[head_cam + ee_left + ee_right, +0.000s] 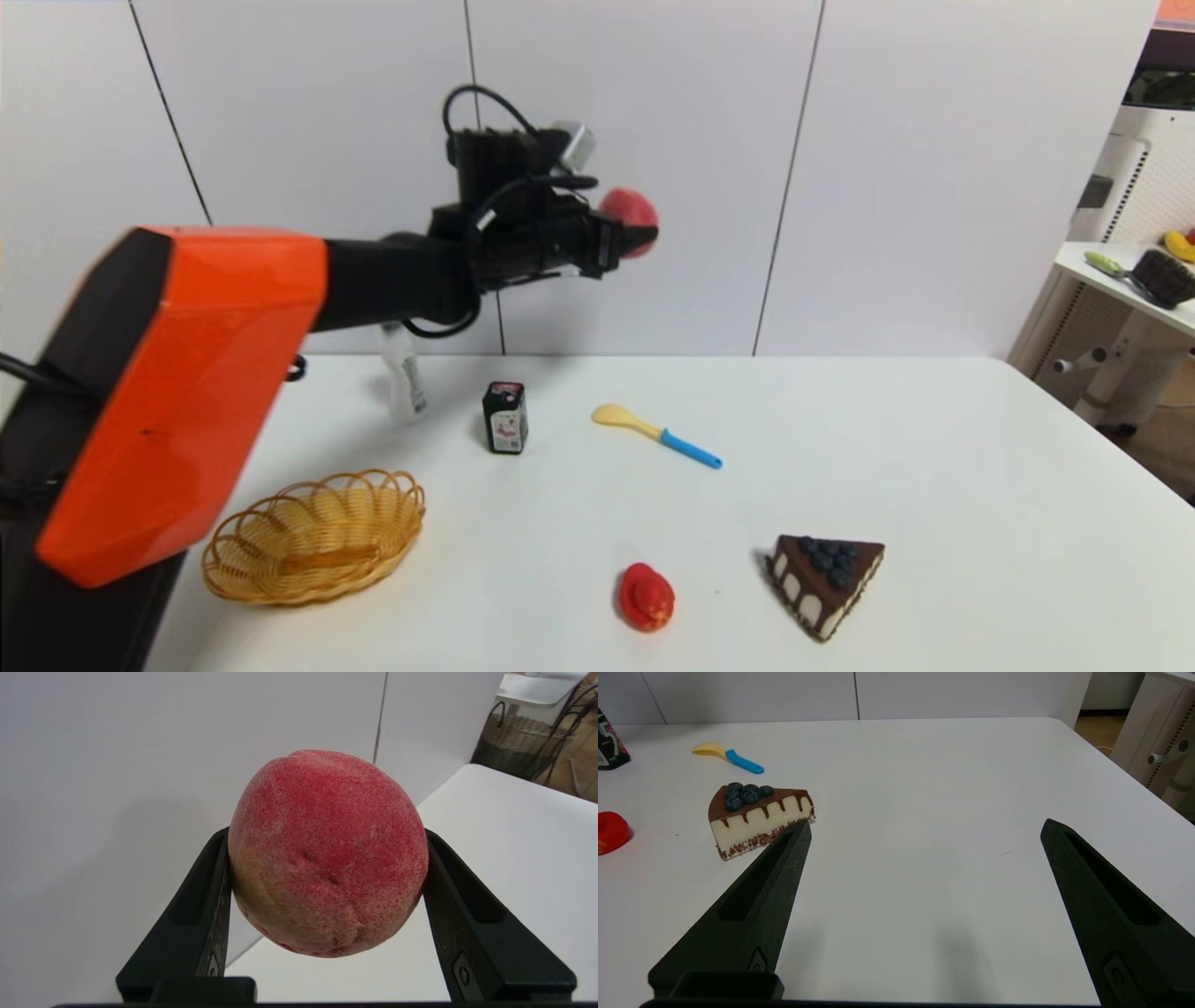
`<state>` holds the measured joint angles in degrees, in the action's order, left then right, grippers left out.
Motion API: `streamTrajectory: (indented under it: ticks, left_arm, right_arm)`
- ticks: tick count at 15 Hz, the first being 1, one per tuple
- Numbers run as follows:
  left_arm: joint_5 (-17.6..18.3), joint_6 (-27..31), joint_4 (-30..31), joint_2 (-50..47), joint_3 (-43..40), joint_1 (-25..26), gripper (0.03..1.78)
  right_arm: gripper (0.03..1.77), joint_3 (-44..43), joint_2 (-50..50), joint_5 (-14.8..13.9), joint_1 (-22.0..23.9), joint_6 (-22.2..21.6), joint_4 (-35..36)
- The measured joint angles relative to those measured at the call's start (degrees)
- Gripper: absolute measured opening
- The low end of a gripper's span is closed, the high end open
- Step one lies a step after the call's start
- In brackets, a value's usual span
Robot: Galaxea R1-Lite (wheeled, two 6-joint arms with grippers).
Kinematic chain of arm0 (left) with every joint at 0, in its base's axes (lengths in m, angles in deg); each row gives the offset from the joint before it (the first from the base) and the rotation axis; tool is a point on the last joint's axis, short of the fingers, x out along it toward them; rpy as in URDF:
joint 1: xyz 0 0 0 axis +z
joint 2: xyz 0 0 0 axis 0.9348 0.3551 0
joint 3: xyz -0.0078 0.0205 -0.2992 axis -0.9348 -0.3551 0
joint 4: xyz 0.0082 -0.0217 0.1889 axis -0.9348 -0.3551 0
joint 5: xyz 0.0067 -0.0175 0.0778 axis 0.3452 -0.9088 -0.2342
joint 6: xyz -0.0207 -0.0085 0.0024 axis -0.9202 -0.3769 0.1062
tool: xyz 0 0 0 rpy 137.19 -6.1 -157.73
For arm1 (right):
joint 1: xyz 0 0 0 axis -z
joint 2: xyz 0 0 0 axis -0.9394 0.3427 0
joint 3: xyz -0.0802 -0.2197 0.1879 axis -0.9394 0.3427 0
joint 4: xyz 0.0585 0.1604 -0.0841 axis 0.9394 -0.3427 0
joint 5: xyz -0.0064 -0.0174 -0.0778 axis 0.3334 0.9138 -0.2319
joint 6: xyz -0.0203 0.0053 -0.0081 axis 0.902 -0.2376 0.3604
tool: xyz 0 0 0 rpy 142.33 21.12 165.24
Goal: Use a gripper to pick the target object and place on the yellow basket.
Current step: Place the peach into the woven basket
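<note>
One peach [327,854], one yellow basket [313,537]: we count singles.
Our left gripper [630,231] clamps the round peach aloft, seemingly crease toward the wrist; right gripper [924,830] spread.

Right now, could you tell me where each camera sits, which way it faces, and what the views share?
Head view: on the robot's head, looking forward and down at the table; the left arm holds the peach high above it.
Left wrist view: on the left arm, facing the wall; left gripper clamps the peach.
Right wrist view: low over the table; right gripper spread wide.
Shared: head and right wrist both show the cake slice and spoon.
</note>
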<state>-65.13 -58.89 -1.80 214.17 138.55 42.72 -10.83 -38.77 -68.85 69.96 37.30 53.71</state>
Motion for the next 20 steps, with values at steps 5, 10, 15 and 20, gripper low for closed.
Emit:
streamTrajectory:
  ticks: [5,10,15,20]
  left_arm:
    - [-0.35,11.13,-23.15,-20.99,-3.86,15.51,1.18]
    - [0.24,13.62,-28.27,-35.02,-26.90,24.97,1.18]
    - [0.33,14.47,-24.27,-42.45,-54.86,26.78,1.18]
    - [0.22,17.34,-21.24,-44.87,-69.11,26.97,1.17]
  right_arm:
    - [1.70,0.00,0.00,0.00,0.00,-0.02,0.00]
    - [1.70,0.00,0.00,0.00,0.00,0.00,0.02]
    - [1.70,0.00,0.00,0.00,0.00,0.01,0.00]
    - [1.70,0.00,0.00,-0.02,0.00,0.01,0.02]
